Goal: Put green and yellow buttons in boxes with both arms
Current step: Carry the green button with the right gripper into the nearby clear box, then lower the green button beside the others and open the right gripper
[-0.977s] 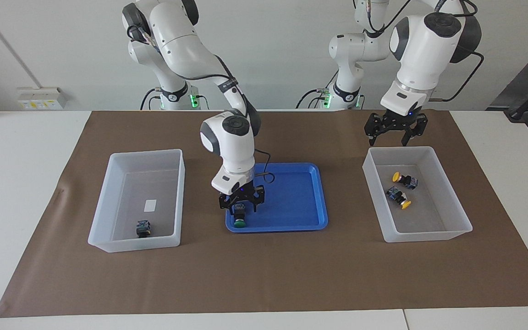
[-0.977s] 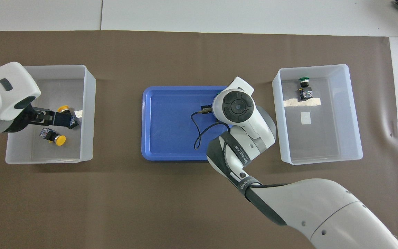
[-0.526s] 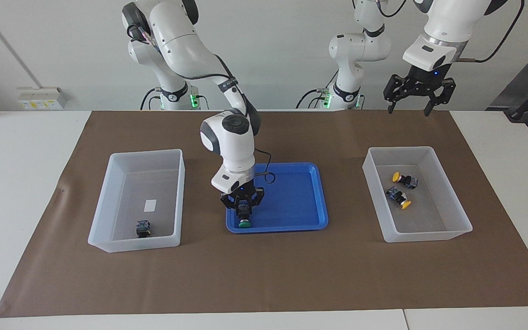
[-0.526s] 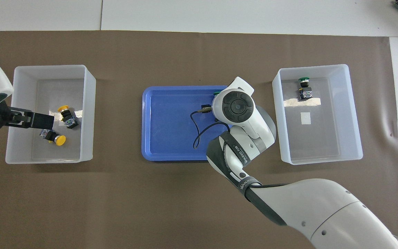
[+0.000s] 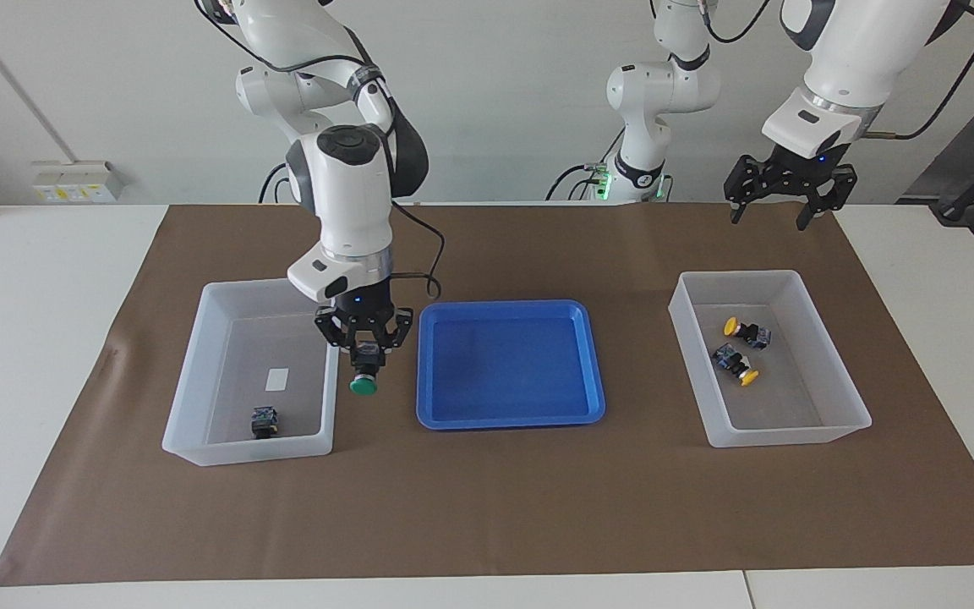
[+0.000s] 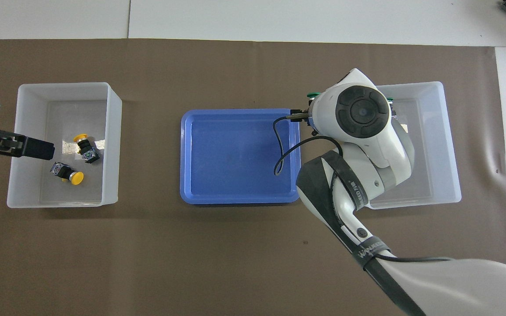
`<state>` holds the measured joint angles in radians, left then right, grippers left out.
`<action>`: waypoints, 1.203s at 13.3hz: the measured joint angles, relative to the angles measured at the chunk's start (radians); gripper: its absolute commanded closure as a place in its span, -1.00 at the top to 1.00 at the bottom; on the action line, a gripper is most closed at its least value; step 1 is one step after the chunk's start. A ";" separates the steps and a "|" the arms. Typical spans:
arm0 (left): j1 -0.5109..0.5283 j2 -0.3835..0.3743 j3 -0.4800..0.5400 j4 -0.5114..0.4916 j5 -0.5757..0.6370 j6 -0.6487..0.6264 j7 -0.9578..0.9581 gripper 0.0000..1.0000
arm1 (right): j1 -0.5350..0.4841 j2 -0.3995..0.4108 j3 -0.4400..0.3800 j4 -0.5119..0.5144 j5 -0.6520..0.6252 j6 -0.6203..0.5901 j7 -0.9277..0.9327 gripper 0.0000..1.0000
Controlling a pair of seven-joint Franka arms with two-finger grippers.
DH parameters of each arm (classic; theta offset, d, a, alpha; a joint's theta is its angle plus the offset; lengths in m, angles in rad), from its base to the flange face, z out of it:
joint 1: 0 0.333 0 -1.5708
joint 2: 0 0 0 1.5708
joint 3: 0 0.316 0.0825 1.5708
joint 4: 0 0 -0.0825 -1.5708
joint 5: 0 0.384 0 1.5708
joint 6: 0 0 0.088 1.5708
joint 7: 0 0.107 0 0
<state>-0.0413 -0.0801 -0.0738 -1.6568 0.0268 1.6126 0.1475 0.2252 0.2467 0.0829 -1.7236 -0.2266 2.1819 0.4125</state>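
My right gripper [image 5: 363, 353] is shut on a green button [image 5: 362, 376], cap sideways, held in the air over the gap between the blue tray [image 5: 529, 372] and the box [image 5: 199, 364] at the right arm's end. In the overhead view its wrist hides it; only the green cap [image 6: 313, 94] peeks out. A second green button [image 5: 264, 421] lies in that box. Two yellow buttons [image 5: 746, 330] [image 5: 735, 364] lie in the other box [image 5: 791, 431]. My left gripper [image 5: 790, 193] is open and empty, raised over that box.
The blue tray [image 6: 235, 158] sits between the two boxes [image 6: 112, 145] [image 6: 448, 145] on a brown mat. The yellow buttons [image 6: 85, 147] [image 6: 66, 172] also show from overhead, beside the left gripper [image 6: 46, 149]. The right arm's cable hangs over the tray.
My right gripper closed on the green button, lifted it out of the blue tray and carried it toward the box at the right arm's end. My left gripper rose away from the yellow buttons' box.
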 measured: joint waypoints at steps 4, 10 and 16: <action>0.000 0.000 0.000 0.000 0.000 0.008 0.004 1.00 | -0.155 0.000 -0.002 -0.055 0.013 0.007 -0.173 -1.00; 0.001 0.000 -0.002 0.000 0.000 0.007 0.006 1.00 | -0.311 0.017 -0.002 -0.167 0.025 0.155 -0.425 -1.00; 0.001 0.000 -0.002 0.000 0.000 0.007 0.006 1.00 | -0.339 0.131 -0.002 -0.183 0.025 0.346 -0.484 -0.81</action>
<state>-0.0403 -0.0802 -0.0754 -1.6568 0.0265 1.6200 0.1535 -0.1143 0.3779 0.0805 -1.9066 -0.2013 2.5284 -0.0715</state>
